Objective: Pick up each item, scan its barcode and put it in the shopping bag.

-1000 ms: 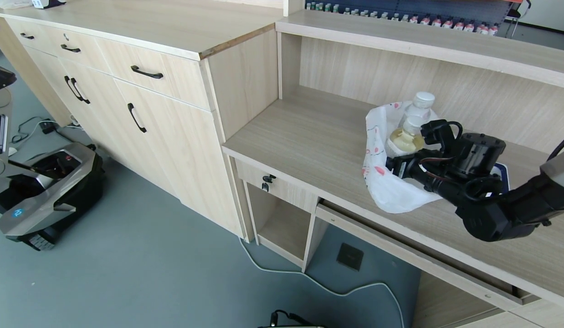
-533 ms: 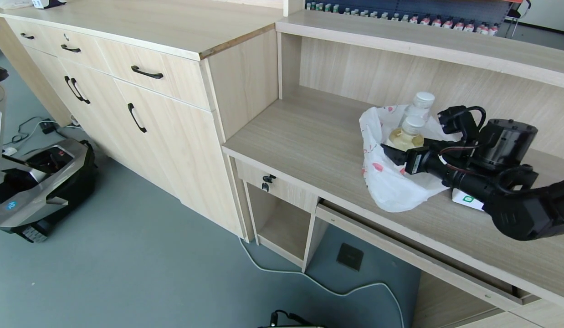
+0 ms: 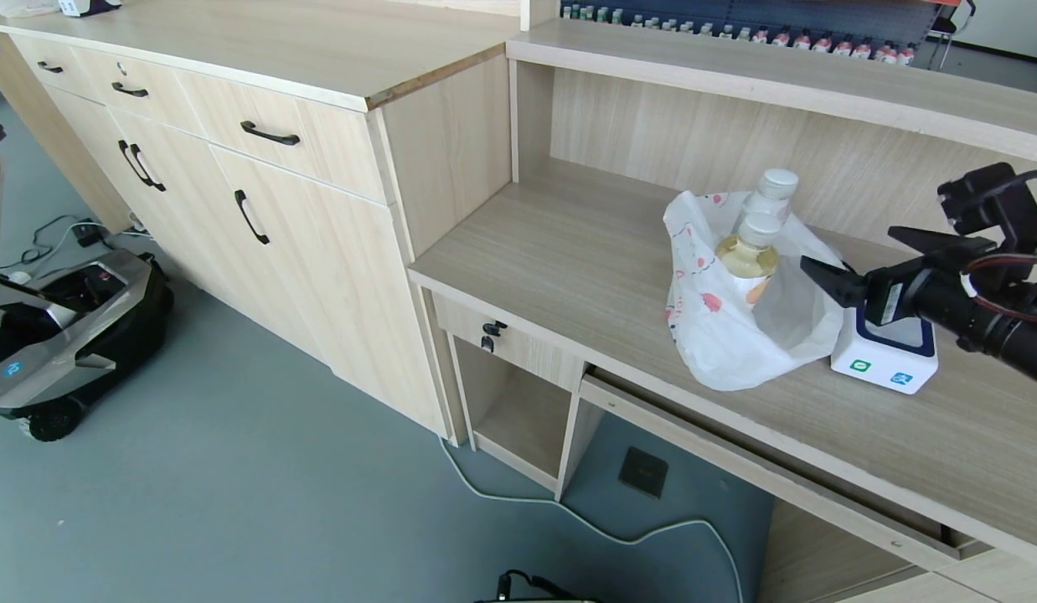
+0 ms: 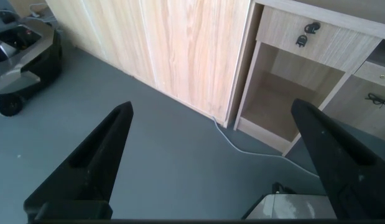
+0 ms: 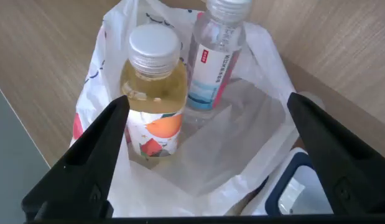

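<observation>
Right gripper [image 3: 849, 249] hangs above the tabletop [image 3: 569, 251] at the right, black tapered fingers spread wide, nothing between them. In the right wrist view, right gripper [image 5: 208, 102] faces the open mouth of the bag.

Just left of it is the shopping bag [image 3: 719, 335]: thin white crinkled plastic with small red prints, slumped open on the tabletop, its inside wall semi-clear [image 5: 204, 168]. Two bottles stand upright inside, side by side and touching:
- Juice bottle [image 3: 749, 251], nearer: rounded clear plastic, pale yellow liquid, white ribbed cap, orange fruit print on the label [image 5: 152, 87].
- Water bottle [image 3: 774, 193], farther: clear and slimmer, white cap, white label with a red patch [image 5: 211, 62].

White scanner box [image 3: 887, 360], rounded corners, dark blue top face, sits below the gripper, right up against the bag's right side.

The tabletop is light wood-grain laminate, recessed under a higher shelf [image 3: 736, 67].

Left gripper [image 4: 212, 107] is high over the smooth grey floor [image 3: 234, 486], its black wedge-shaped fingers spread apart and empty. A white cable [image 3: 569, 511] snakes across the floor near the open cubby. At far left, a wood-grain cabinet [image 3: 317, 209] with black bar handles.
</observation>
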Available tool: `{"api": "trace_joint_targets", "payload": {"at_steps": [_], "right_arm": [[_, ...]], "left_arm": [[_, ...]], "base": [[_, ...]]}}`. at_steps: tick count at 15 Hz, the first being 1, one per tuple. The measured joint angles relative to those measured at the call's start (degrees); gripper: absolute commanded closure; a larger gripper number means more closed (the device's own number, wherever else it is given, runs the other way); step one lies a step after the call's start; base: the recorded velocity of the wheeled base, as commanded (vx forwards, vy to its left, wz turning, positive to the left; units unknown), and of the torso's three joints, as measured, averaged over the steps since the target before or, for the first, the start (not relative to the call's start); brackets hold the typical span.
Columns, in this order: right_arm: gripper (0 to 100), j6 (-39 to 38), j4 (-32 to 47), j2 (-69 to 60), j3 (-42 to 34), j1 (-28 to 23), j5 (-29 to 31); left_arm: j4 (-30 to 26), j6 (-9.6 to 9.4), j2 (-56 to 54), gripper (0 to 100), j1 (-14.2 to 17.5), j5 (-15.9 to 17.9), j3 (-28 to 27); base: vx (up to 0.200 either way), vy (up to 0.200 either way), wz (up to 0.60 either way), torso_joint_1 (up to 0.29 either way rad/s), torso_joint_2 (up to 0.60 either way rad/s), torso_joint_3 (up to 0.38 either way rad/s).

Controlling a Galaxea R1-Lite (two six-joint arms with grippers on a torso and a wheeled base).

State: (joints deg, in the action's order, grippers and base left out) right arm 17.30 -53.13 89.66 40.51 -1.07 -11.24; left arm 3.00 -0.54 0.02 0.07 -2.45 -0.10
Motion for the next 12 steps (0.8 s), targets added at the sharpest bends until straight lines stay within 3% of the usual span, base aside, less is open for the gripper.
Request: {"api": "trace_joint_targets", "payload": {"at_steps": [5,7,12], "right_arm": [[0,-0.39,17.76,-12.30,5.19,-9.31,0.02],[0,-2.77,25.69,-15.19,10.89,-11.61,0.44],[0,-10.02,27.54,-20.04,13.48,-14.96,0.49]], "left_arm": [[-0.02,0.00,0.00,0,0.00,0.00,0.00],[-0.02,0.00,0.00,0,0.00,0.02,0.00],[-0.05,0.00,0.00,0,0.00,0.00,0.02]], "base": [[0.000,0.000,-0.60,-0.275,0.44,0.165],[0.000,0.000,0.00,-0.307,0.48,0.151],[0.000,0.000,0.00,-0.065,0.10,0.029]]}}
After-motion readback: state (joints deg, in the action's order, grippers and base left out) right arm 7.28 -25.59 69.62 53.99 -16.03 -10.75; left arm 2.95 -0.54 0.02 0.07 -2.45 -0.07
